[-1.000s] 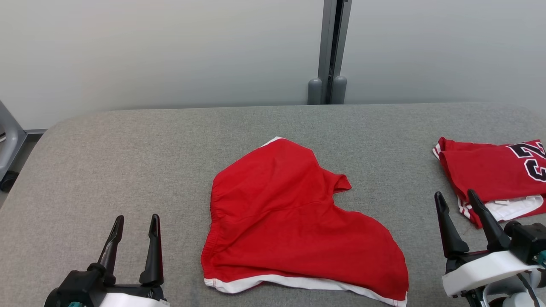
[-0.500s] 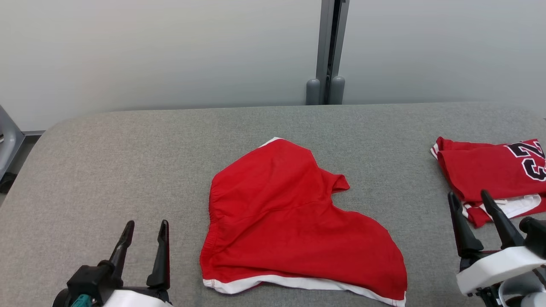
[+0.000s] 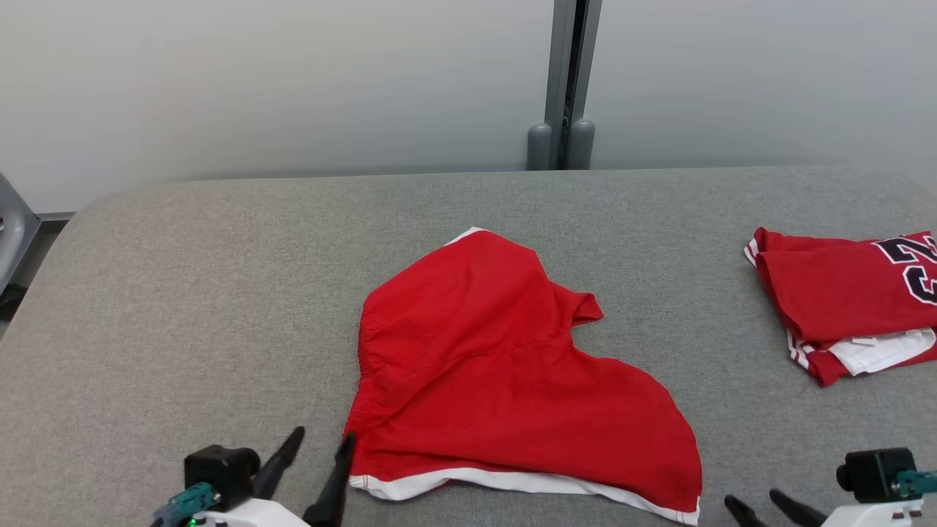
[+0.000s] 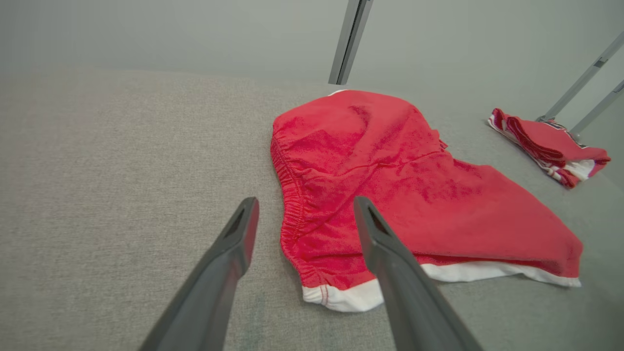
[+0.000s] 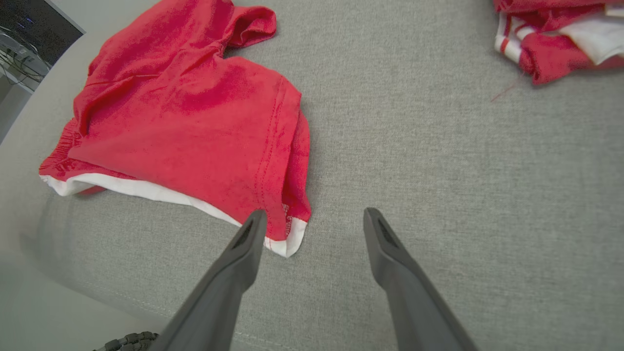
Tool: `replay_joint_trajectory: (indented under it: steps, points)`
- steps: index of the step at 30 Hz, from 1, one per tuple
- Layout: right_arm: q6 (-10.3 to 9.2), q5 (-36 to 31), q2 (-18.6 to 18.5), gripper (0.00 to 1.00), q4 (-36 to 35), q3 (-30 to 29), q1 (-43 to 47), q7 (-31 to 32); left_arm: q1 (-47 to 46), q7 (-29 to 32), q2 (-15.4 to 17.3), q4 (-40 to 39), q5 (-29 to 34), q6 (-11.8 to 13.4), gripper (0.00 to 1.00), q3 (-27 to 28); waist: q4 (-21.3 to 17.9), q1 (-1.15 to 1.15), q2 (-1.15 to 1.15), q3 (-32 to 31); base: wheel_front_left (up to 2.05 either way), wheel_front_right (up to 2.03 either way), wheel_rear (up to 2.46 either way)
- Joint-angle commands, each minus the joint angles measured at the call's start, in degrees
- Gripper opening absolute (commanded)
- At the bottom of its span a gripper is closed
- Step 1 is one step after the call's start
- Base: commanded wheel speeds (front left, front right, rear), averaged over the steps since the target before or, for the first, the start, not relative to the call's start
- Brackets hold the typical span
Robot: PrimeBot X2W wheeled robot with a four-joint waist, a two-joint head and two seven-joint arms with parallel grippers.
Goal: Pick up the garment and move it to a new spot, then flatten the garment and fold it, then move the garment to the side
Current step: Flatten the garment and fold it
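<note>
The garment (image 3: 505,373) is a pair of red shorts with white hem trim, lying rumpled at the middle of the grey table (image 3: 219,293). My left gripper (image 3: 320,454) is open at the bottom of the head view, just left of the shorts' near-left corner. In the left wrist view the left gripper (image 4: 304,207) straddles the elastic waistband of the shorts (image 4: 390,170) from above, empty. My right gripper (image 3: 754,503) is open at the lower right, near the shorts' near-right corner. In the right wrist view the right gripper (image 5: 314,217) hovers beside the hem corner of the shorts (image 5: 195,112).
A folded red jersey (image 3: 842,293) with black numbers lies at the table's right side, also seen as the jersey (image 5: 551,39) in the right wrist view and as the jersey (image 4: 551,141) in the left wrist view. A grey post (image 3: 564,80) stands behind the table. The table's near edge (image 5: 97,287) is close below.
Both grippers have dropped toward the bottom of the head view and moved inward to the shorts' near corners. The camera has tilted slightly. The shorts lie as before.
</note>
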Motion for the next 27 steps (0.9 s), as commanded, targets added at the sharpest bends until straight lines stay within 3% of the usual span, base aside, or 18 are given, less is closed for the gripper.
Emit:
replay_joint_trajectory:
  steps: [1,12,27]
  points:
    - [0.01,0.6,-0.4,1.00,0.7,0.4,0.9,1.4,0.9,1.5,0.1,-0.5,-1.3,-0.6,1.00,-0.8,0.1,0.00,0.00,0.3,0.00,0.00,0.00]
    - [0.01,-2.1,0.8,1.00,5.5,6.1,-3.0,2.3,-1.2,9.2,2.5,0.6,-4.1,-1.7,1.00,-5.6,0.2,0.00,0.00,2.3,0.00,0.00,0.00]
    - [0.01,-3.7,3.2,1.00,12.1,12.0,-8.8,-0.3,-8.1,7.8,3.9,12.7,-5.1,-2.0,1.00,-9.7,0.2,0.00,0.00,4.0,0.00,0.00,0.00]
